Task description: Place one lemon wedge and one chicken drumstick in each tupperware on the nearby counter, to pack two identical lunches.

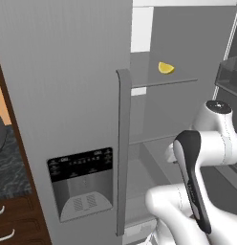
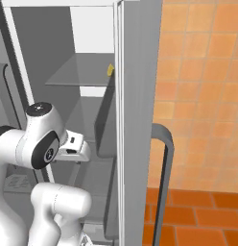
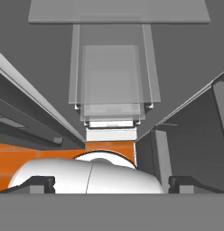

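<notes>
A small yellow lemon wedge (image 1: 166, 68) lies on a glass shelf (image 1: 154, 82) high inside the open fridge; from the right it peeks past the door edge as the lemon wedge (image 2: 110, 70). My gripper (image 3: 112, 184) hangs well below that shelf, in front of the fridge's lower part, pointing down past the stacked shelves. Its two dark fingertips (image 3: 41, 182) stand wide apart with nothing between them. A strip of the dark speckled counter (image 1: 8, 167) shows at the far left. The chicken drumstick and the tupperware are out of view.
The closed left fridge door (image 1: 68, 95) with its dispenser panel (image 1: 82, 182) and long grey handle (image 1: 123, 153) stands close on my left. The open right door (image 2: 140, 120) is edge-on, with its handle (image 2: 164, 182). Dark wood drawers (image 1: 10, 215) sit under the counter.
</notes>
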Robot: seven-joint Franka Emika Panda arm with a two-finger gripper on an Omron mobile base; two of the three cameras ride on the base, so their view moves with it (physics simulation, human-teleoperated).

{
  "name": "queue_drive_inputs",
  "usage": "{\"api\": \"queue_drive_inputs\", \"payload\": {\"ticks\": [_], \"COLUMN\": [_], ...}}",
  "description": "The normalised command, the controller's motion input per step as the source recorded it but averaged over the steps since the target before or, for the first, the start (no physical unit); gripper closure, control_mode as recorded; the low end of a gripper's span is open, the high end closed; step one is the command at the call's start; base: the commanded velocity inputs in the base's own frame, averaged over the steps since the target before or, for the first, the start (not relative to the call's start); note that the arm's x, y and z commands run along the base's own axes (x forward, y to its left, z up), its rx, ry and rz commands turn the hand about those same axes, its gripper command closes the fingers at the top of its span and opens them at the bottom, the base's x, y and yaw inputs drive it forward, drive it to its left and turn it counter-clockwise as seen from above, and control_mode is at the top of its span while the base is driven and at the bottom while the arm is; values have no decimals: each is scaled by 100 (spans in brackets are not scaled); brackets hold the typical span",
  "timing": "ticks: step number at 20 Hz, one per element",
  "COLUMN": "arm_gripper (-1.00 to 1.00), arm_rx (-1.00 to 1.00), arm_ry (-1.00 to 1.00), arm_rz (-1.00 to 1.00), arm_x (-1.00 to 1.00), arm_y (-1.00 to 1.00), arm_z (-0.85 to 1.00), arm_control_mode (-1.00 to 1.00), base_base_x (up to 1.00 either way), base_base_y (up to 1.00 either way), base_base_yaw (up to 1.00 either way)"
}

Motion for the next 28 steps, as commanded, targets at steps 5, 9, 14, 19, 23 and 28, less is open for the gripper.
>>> {"api": "queue_drive_inputs", "payload": {"ticks": [5, 9, 14, 19, 23, 28], "arm_gripper": [-100, -100, -100, -100, -100, -100], "arm_rx": [0, 0, 0, -3, -4, 0], "arm_ry": [0, 0, -3, -34, -32, -31], "arm_rz": [0, 0, 0, 0, 2, 0], "arm_x": [0, 0, 4, 27, 41, 53], "arm_y": [0, 0, 0, 0, 7, 1], "arm_z": [0, 0, 4, 72, 96, 91], "arm_control_mode": [100, 100, -100, -100, -100, -100], "base_base_x": [3, 1, 3, 0, 0, 0], "base_base_y": [0, 0, 0, 0, 0, 0], "base_base_yaw": [0, 0, 0, 0, 0, 0]}}
